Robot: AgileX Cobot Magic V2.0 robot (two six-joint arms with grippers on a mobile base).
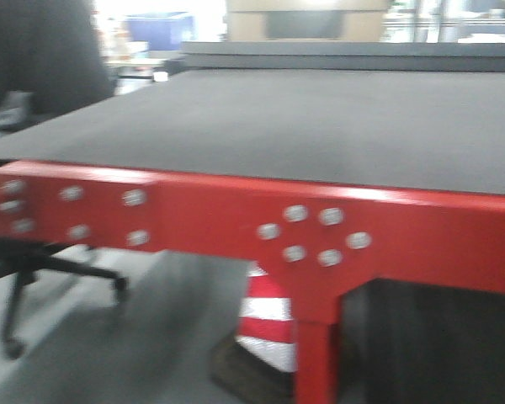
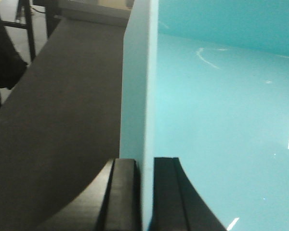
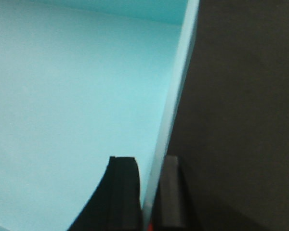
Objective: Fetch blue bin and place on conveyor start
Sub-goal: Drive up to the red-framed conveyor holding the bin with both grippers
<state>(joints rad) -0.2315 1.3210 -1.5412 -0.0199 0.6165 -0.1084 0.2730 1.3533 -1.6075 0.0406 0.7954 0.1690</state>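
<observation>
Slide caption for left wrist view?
Left gripper clamps the wall of the pale aqua plastic bin; dark grey conveyor belt alongside.

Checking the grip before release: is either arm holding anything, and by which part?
Both hold the blue bin: the left gripper pinches one side wall, the right gripper the opposite wall, each with one finger inside, one outside.

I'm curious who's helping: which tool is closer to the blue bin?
Neither, it's a tie. The left tool and right tool each pinch a wall of the blue bin.
</observation>
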